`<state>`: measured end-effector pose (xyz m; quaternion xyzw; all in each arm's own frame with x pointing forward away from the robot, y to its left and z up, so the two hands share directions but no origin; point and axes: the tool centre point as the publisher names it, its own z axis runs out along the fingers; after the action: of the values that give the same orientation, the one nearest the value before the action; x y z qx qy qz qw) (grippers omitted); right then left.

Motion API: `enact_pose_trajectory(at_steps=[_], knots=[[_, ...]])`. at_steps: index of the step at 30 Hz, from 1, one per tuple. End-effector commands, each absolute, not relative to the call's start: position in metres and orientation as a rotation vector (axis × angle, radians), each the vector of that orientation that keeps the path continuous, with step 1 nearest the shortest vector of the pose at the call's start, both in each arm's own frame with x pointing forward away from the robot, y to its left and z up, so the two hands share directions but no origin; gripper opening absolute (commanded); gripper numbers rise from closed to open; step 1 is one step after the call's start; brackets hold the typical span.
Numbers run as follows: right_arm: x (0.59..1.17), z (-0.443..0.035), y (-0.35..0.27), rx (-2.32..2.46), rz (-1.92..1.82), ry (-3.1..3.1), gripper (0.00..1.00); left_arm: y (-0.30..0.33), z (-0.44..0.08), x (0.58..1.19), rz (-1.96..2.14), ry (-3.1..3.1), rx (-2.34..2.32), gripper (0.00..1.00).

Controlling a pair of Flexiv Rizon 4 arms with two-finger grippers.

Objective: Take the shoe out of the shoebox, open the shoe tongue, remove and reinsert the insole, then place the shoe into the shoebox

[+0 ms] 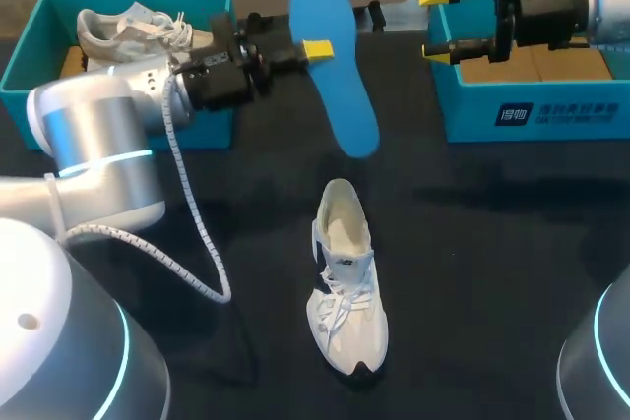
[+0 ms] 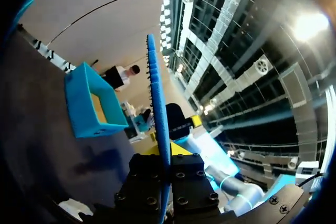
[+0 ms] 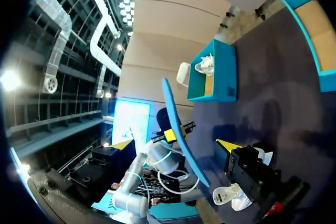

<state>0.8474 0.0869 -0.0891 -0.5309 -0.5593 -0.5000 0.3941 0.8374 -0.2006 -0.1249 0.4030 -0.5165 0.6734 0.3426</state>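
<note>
My left claw point(image 1: 315, 49) is clamped on the blue insole point(image 1: 345, 95), held above the bench point(image 1: 492, 243). My right claw point(image 1: 436, 21) hangs spread and empty. The shoe point(image 1: 346, 277) lies on the bench, out of the shoebox point(image 1: 532, 110), its insole removed. Reinserting and boxing remain, I judge.

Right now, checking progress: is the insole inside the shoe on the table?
No, the left gripper holds the blue insole in the air, apart from the shoe.
</note>
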Motion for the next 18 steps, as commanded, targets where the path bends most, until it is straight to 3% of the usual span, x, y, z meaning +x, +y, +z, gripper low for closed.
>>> enact_pose_trajectory(at_steps=[1,18], knots=[[0.847,-0.088,0.087,-1.353,-1.264,-1.421,1.0,-0.204,-0.124,0.837,1.688,-1.34,1.076,0.0],[0.844,-0.071,0.09,-1.501,-1.094,-1.727,1.0,-0.214,-0.143,0.845,1.489,-1.252,1.108,0.0]])
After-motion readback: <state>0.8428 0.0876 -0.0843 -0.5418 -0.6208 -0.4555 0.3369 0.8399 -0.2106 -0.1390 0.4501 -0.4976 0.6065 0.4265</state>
